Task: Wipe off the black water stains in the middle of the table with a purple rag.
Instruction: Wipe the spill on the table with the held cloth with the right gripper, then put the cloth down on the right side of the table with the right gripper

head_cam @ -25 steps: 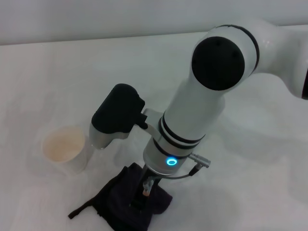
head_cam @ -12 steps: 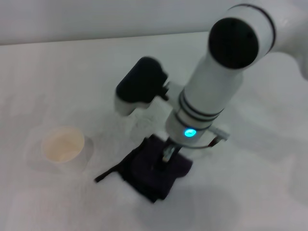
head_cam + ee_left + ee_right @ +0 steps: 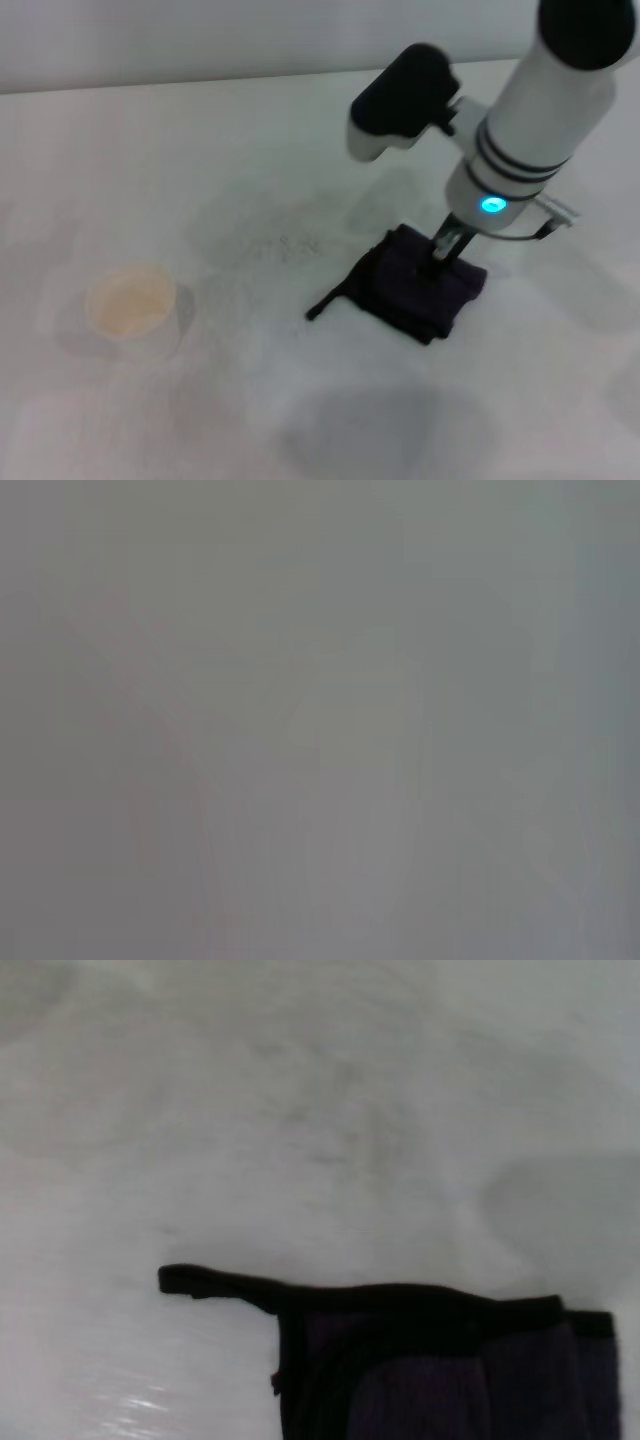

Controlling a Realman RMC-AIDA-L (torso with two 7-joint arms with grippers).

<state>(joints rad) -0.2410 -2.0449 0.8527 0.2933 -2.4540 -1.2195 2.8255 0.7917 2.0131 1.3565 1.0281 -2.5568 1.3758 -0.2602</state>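
Observation:
The purple rag (image 3: 405,290) lies folded on the white table (image 3: 200,130), right of the middle, with its thin cord tail (image 3: 325,303) pointing left. My right gripper (image 3: 443,252) comes straight down onto the rag's far right part and is shut on it. In the right wrist view the rag (image 3: 440,1370) fills the lower edge and its tail (image 3: 200,1282) sticks out over the table (image 3: 300,1110). No glossy black water stains show in any view; only faint grey smudges (image 3: 275,245) mark the table's middle. My left gripper is out of view; the left wrist view is plain grey.
A pale paper cup (image 3: 130,305) stands on the table at the left. The right arm's black-and-white wrist housing (image 3: 400,100) hangs over the table behind the rag.
My right gripper has dragged the rag from the near middle, beside the cup, away and to the right across the table's middle. The cup has not moved.

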